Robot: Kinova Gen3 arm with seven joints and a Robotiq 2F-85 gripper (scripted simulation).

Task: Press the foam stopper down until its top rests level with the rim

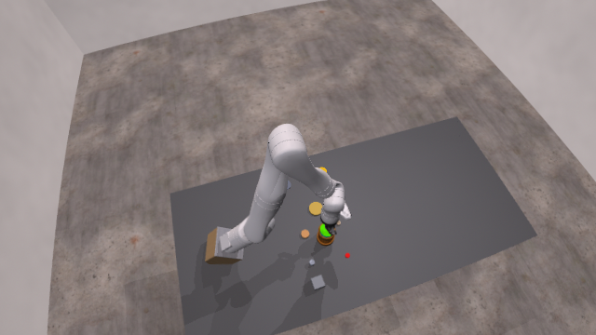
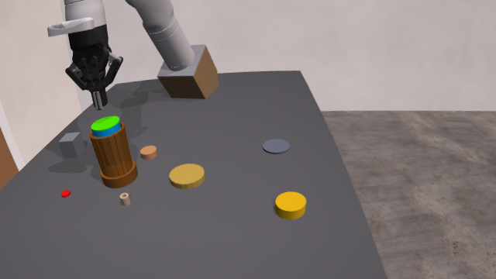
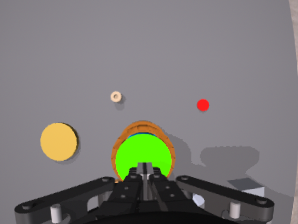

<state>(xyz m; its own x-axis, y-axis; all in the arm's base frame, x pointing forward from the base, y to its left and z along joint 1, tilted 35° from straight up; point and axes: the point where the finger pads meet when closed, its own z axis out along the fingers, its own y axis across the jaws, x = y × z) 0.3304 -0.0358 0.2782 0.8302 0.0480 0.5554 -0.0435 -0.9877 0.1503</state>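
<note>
A brown ribbed jar (image 2: 113, 159) stands upright on the dark mat. Its stopper (image 2: 105, 125) has a green top and a blue side, and it sticks up a little above the rim. The jar also shows in the top view (image 1: 325, 235) and the stopper in the wrist view (image 3: 143, 157). My gripper (image 2: 100, 101) is shut and empty. It hangs a short way above the stopper, over its far edge, without touching it. In the wrist view the fingertips (image 3: 145, 172) sit over the green top.
On the mat lie a tan disc (image 2: 187, 175), a yellow disc (image 2: 291, 204), a grey disc (image 2: 276, 146), a small orange disc (image 2: 149, 152), a small beige ring (image 2: 125, 198), a red dot (image 2: 66, 193) and a grey cube (image 2: 69, 144). The arm's base block (image 2: 188, 74) stands at the back.
</note>
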